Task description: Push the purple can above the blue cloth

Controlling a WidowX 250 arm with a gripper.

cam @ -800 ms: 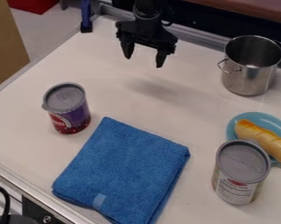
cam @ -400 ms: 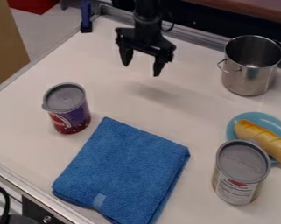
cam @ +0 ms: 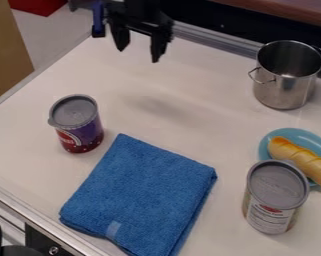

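The arm [cam: 141, 7], jaws parted, has shifted to the upper left.

Soft, fairly even light over a pale bench [cam: 209, 85].
A blurry-edged shadow [cam: 156, 107] lies below the pincer [cam: 138, 55] in the picture, faint and grey; the steel pot [cam: 279, 92] catches pale streaks of glare (its inside falls much darker), and the strip behind the bench [cam: 219, 27] sinks into near-black. The lamp itself is out of frame.
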